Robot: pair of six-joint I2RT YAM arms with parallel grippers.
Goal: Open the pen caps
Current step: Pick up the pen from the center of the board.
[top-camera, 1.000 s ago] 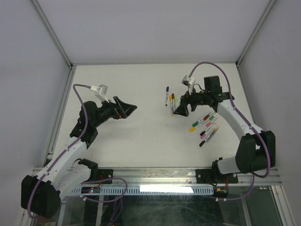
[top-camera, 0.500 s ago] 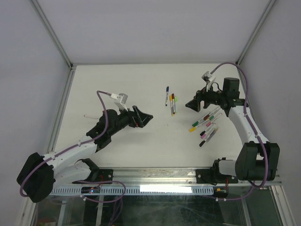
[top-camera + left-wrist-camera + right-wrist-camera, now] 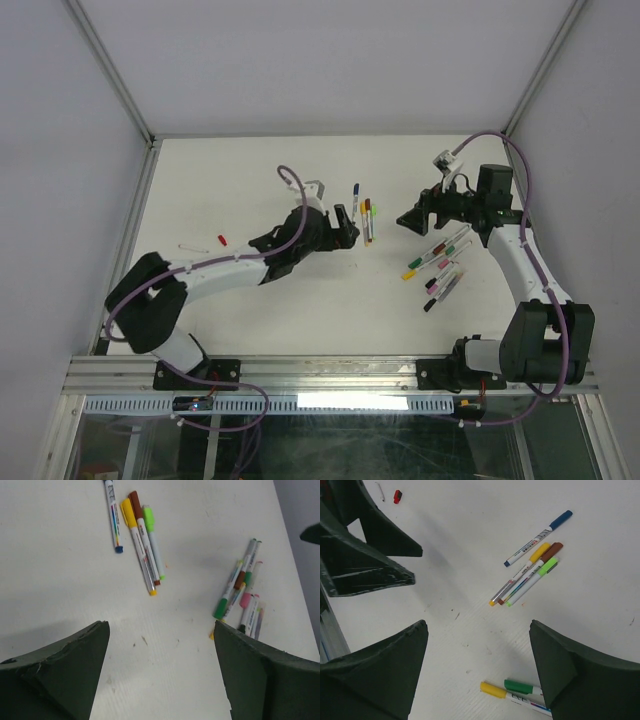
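Observation:
Three capped pens lie side by side mid-table, with a yellow cap (image 3: 127, 513), a brown cap (image 3: 135, 500) and a light green cap (image 3: 148, 516). A blue-capped pen (image 3: 355, 201) lies just left of them. My left gripper (image 3: 345, 228) is open and empty beside this group, its fingers (image 3: 75, 665) over bare table. My right gripper (image 3: 410, 218) hangs open and empty right of the trio. Below it lie a yellow cap (image 3: 492, 690) and a green cap (image 3: 520, 686) of a pen cluster (image 3: 440, 265). A loose red cap (image 3: 222, 240) lies far left.
A thin white barrel (image 3: 190, 245) lies beside the red cap on the left of the table. The two grippers face each other across the trio of pens, close together. White walls with metal frame posts (image 3: 130, 100) enclose the table (image 3: 250, 170).
My left arm has swung right across the table to the pen group, uncovering the red cap and white barrel. The right gripper drew back to the right off the trio, then held still.

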